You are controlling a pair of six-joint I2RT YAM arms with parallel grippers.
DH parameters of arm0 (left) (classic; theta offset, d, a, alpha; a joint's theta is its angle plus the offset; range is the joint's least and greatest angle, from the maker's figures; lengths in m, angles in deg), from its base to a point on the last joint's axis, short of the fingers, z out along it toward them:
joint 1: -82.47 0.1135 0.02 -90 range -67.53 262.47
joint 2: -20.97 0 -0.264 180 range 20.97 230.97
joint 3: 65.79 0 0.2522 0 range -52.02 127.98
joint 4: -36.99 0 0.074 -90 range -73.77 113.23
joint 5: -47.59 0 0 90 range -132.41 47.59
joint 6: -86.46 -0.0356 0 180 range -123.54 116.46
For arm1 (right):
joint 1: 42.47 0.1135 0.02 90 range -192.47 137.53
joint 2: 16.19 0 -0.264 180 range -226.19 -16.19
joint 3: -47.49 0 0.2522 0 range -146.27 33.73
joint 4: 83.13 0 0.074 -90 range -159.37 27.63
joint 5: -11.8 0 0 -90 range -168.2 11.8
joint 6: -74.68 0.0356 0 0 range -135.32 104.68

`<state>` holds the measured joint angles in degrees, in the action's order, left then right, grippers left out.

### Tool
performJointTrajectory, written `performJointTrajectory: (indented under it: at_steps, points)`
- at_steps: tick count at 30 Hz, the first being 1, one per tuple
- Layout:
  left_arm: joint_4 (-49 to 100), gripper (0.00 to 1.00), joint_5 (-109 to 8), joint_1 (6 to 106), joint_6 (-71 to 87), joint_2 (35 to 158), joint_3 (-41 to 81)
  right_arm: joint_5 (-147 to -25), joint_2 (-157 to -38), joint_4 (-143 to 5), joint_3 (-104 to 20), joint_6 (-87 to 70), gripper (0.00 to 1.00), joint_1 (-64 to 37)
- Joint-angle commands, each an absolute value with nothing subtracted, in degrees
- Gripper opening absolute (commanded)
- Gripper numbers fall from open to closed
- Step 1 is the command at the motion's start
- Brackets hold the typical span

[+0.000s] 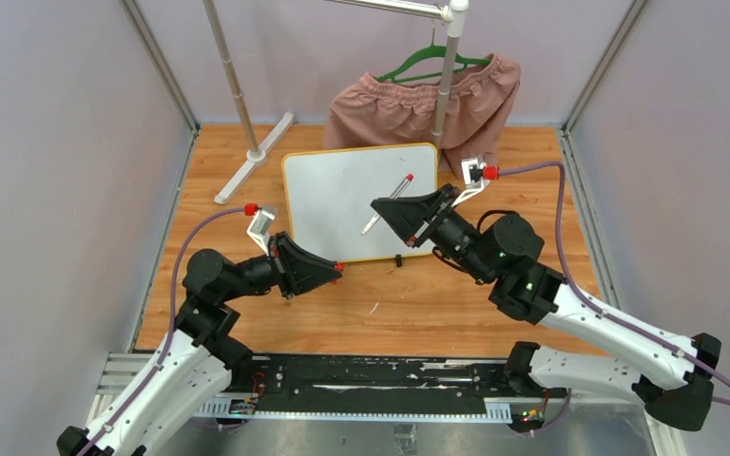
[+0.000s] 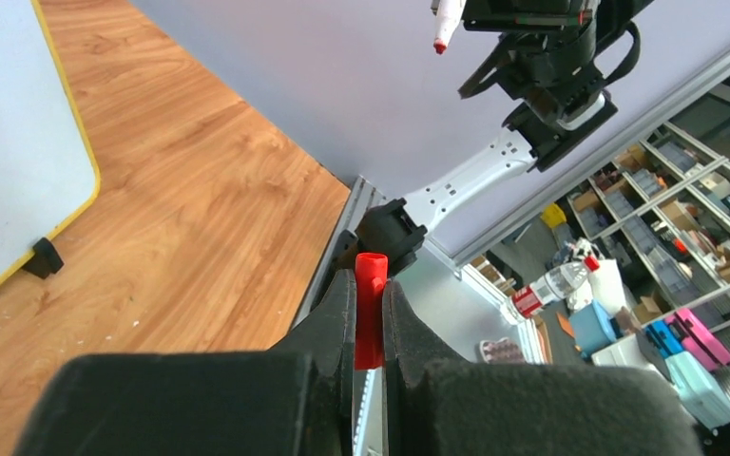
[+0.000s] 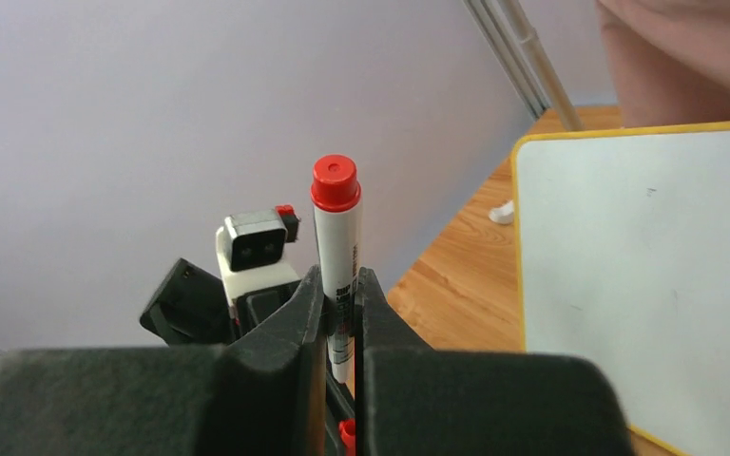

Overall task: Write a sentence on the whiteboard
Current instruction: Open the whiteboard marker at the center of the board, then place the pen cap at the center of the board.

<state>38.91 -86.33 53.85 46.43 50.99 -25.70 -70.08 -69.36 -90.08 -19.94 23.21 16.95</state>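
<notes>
The whiteboard (image 1: 328, 195) stood tilted on the wooden table (image 1: 390, 309), toward the back and middle, its yellow rim all around and a small black clip foot (image 1: 398, 259) on the near edge. Its face showed white. Over its right half, the right gripper (image 1: 382, 211) was clamped tight on a white marker (image 1: 401, 187). The marker slanted with its red end up and away and its tip down toward the board; whether the tip touched the surface could not be told. Just off the board's near edge, the left gripper (image 1: 336, 270) was pinched narrow around a small red cap (image 2: 371, 313), which stood up between its fingers. Behind the board, a pink garment (image 1: 409, 109) hung from a green hanger (image 1: 428, 65) on a metal rack (image 1: 449, 57).
</notes>
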Motion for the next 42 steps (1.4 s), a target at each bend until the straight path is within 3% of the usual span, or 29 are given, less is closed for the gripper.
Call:
performJointTrajectory:
  at_steps: [1,6,9,12,17,20,31,42]
  points:
    - [30.08,0.00,-82.14,53.90,42.03,51.04,-25.05,-66.62,-65.56,-77.87,-22.86,16.45,0.00,16.68]
    - [6.32,0.00,-69.51,53.04,30.50,60.40,-19.96,-57.61,-55.35,-61.32,-19.29,11.25,0.00,16.66]
    - [-1.01,0.00,-57.42,45.89,25.36,65.89,-16.22,-54.81,-49.15,-54.10,-16.68,10.26,0.00,16.61]
    - [-4.82,0.00,-46.16,37.74,23.89,71.68,-13.60,-52.96,-44.35,-48.96,-15.12,10.55,0.00,16.68]
    - [-4.10,0.00,-38.82,35.68,25.20,82.78,-13.64,-52.92,-41.36,-45.13,-13.07,12.14,0.00,16.68]
    - [0.14,0.00,-37.78,35.56,26.39,86.59,-16.24,-53.46,-40.64,-44.02,-11.85,12.90,0.00,16.61]
    - [6.71,0.14,-37.31,35.54,27.65,91.03,-20.81,-54.42,-41.17,-44.59,-10.75,13.61,0.00,16.68]
    - [7.54,0.45,-36.30,35.54,28.28,91.32,-21.69,-55.87,-41.53,-45.52,-10.92,13.85,0.00,16.64]
